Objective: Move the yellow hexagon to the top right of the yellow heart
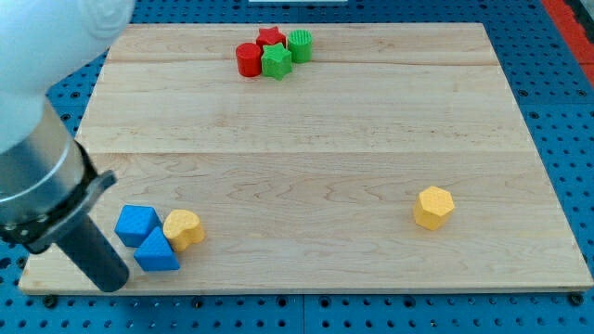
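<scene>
The yellow hexagon lies at the view's lower right on the wooden board. The yellow heart lies at the lower left, touching a blue square block and a blue triangle. My tip is at the lower left corner of the board, just left of the blue triangle and below the blue square block. The tip is far from the yellow hexagon.
At the view's top centre sits a tight cluster: a red cylinder, a red star, a green star and a green cylinder. The board rests on a blue perforated table. The arm's body fills the view's left edge.
</scene>
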`<state>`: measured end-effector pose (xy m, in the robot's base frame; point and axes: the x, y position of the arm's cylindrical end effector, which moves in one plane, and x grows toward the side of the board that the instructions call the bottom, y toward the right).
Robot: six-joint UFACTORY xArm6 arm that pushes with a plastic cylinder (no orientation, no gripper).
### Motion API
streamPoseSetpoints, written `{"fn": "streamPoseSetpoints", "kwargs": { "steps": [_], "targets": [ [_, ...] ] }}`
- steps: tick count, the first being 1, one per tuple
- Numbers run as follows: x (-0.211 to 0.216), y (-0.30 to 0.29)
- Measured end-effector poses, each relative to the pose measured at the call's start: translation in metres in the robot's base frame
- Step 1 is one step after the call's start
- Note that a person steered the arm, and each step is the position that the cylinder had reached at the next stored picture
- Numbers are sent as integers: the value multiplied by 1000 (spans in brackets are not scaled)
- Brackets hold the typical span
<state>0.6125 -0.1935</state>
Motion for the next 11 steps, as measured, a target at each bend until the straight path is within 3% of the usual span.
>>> {"fn": "streamPoseSetpoints", "kwargs": {
  "steps": [1,2,3,4,5,6,7,8,9,11],
  "targets": [
    [5,50],
    [-13,143],
    [-42,285],
    [-45,387],
    [-65,397],
    [-82,289],
    [-82,137],
    [-100,207],
    [-148,259],
    [-91,114]
  ]
}}
